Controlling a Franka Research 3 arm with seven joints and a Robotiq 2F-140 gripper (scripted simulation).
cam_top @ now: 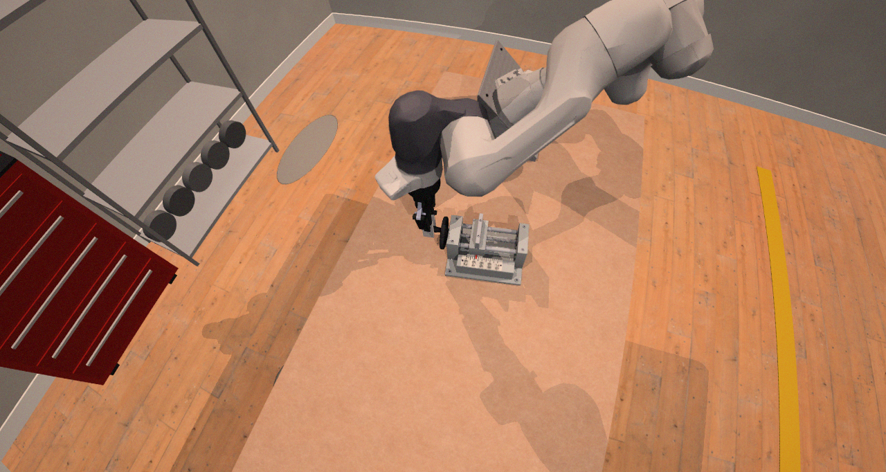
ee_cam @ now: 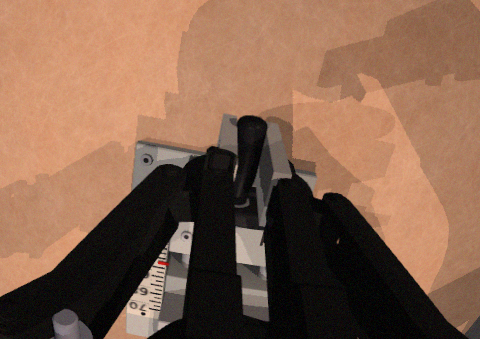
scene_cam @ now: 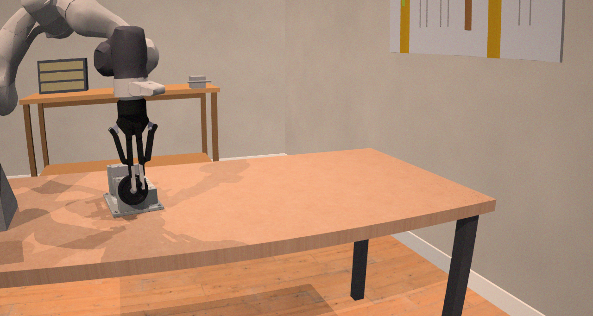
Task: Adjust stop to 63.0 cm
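A small grey slide fixture [cam_top: 489,249] [scene_cam: 115,180] [ee_cam: 150,161] stands on the wooden table [cam_top: 396,358] [scene_cam: 315,189]. A black handwheel [cam_top: 443,232] [scene_cam: 132,191] [ee_cam: 248,149] sits on its left end in the top view. A white scale with numbers and a red mark [ee_cam: 163,263] runs along its side [cam_top: 482,263]. My gripper [cam_top: 428,228] [scene_cam: 133,186] [ee_cam: 245,140] comes down from above and is shut on the handwheel's crank handle. The fingers hide most of the carriage in the wrist view.
A grey shelf rack [cam_top: 124,97] with dark rolls and a red drawer cabinet [cam_top: 68,270] stand at the left. A side table [scene_cam: 124,94] with a small box stands behind. The arm's base [scene_cam: 6,198] is at the table's left end.
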